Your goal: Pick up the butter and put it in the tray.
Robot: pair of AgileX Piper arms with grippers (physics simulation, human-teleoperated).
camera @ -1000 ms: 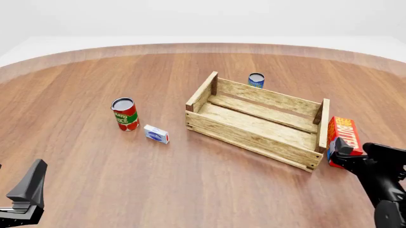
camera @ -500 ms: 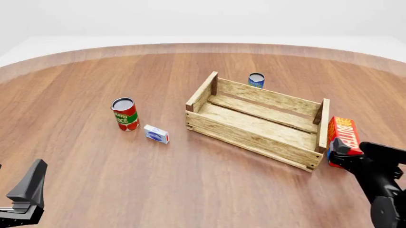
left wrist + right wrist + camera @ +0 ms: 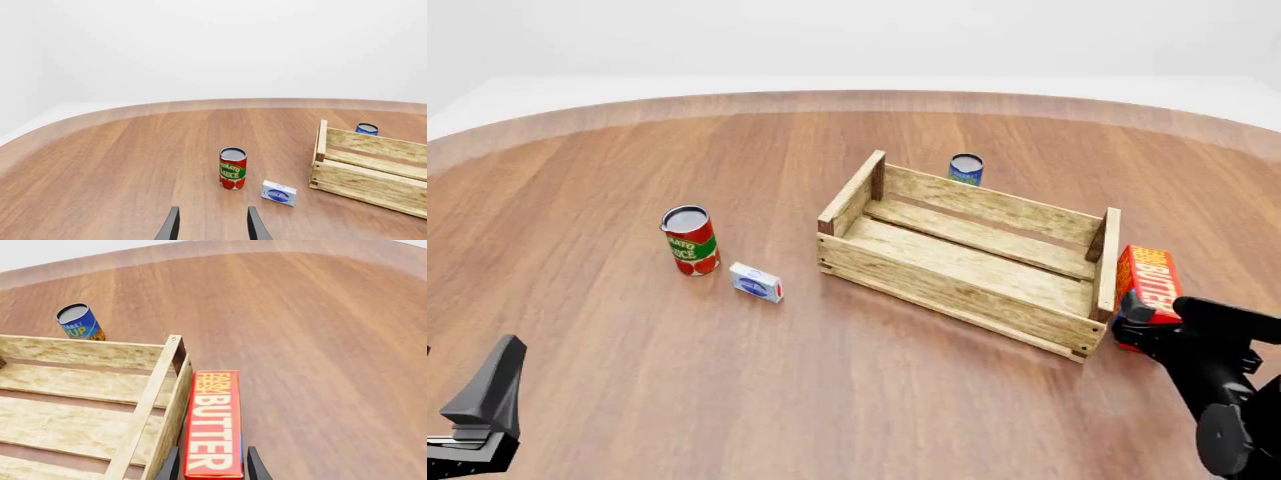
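**Now: right gripper straddles butter beside tray**

Right gripper sits w/ fingers either side of the butter's near end, spread, not clamped. Butter lies flat on table, just beside the tray's right end wall, outside it. Left gripper hangs apart, fingers spread, holding nothing.

Right side: the butter lies flat on the bench, just beside the tray, whose end wall blocks that flank; the far flank is bare wood. My right pincer has a finger either side of the carton's near end. Tray interior: open from above. Left side: red can and small blue-white box stand well apart from my left pincer.
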